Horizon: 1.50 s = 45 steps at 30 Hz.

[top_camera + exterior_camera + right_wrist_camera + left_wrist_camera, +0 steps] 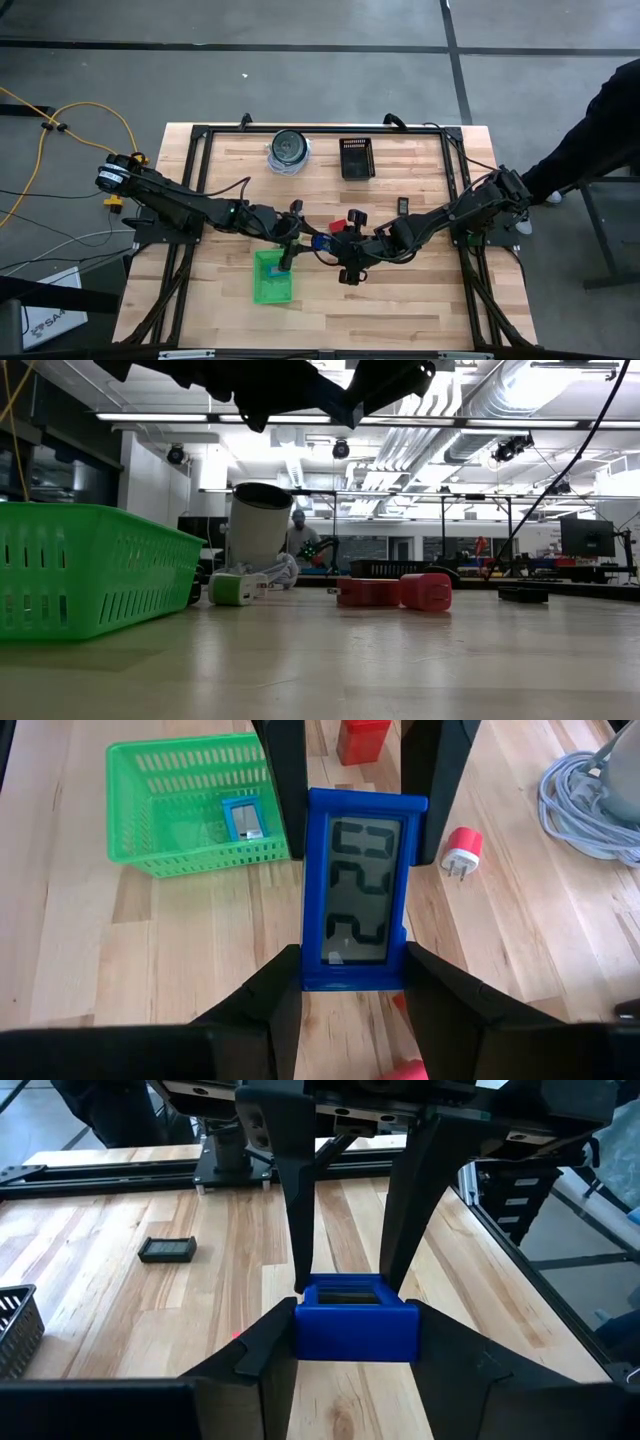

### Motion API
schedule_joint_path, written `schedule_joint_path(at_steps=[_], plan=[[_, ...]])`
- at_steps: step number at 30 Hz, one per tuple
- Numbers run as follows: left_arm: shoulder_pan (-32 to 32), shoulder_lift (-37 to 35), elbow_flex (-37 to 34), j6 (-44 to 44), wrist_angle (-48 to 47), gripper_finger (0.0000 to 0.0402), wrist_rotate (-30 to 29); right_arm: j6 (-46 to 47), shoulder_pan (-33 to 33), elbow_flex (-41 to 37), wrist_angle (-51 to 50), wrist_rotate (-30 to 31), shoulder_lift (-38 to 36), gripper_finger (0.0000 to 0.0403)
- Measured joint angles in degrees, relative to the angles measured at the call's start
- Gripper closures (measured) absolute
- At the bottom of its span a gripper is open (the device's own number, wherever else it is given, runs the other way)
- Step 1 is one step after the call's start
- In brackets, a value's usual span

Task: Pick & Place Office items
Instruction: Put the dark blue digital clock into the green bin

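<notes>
Both our grippers, left [355, 1295] and right [352, 980], clamp one blue clock [355, 890] mid-bench, just beside the green basket [272, 277]; bench edges well apart.

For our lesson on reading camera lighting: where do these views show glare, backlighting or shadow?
Low view: bright ceiling strip lights backlight the dark arms into silhouettes. The wooden tabletop carries a pale sheen, and the green plastic basket throws a soft shadow. High view: even light. Right wrist view: the blue rectangular clock reads plainly, without glare.
</notes>
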Motion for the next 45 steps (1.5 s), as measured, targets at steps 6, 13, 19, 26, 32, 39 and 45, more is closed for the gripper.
schedule_joint_path(at_steps=[6,13,19,26,32,39,45], plan=[[0.0,0.0,0.0,0.0,0.0,0.0238,0.0,0.0,0.0,0.0,0.0,0.0,0.0,0.0261],[0.0,0.0,0.0,0.0,0.0,0.0244,0.0,0.0,0.0,0.0,0.0,-0.1,0.0,0.0261],[0.0,0.0,0.0,-0.1,0.0,0.0244,0.0,0.0,0.0,0.0,0.0,-0.2,0.0,0.0261],[0.0,0.0,0.0,-0.1,0.0,0.0244,0.0,0.0,0.0,0.0,0.0,-0.2,0.0,0.0259],[0.0,0.0,0.0,0.0,0.0,0.0244,0.1,-0.2,0.0,0.0,0.1,-1.6,0.0,0.0235],[0.0,0.0,0.0,0.0,0.0,0.0244,0.2,-1.5,0.0,0.0,0.0,-1.9,0.0,0.0208],[0.0,0.0,0.0,0.0,0.0,0.0244,0.1,-1.5,0.0,0.0,0.0,-1.8,0.0,0.0195]])
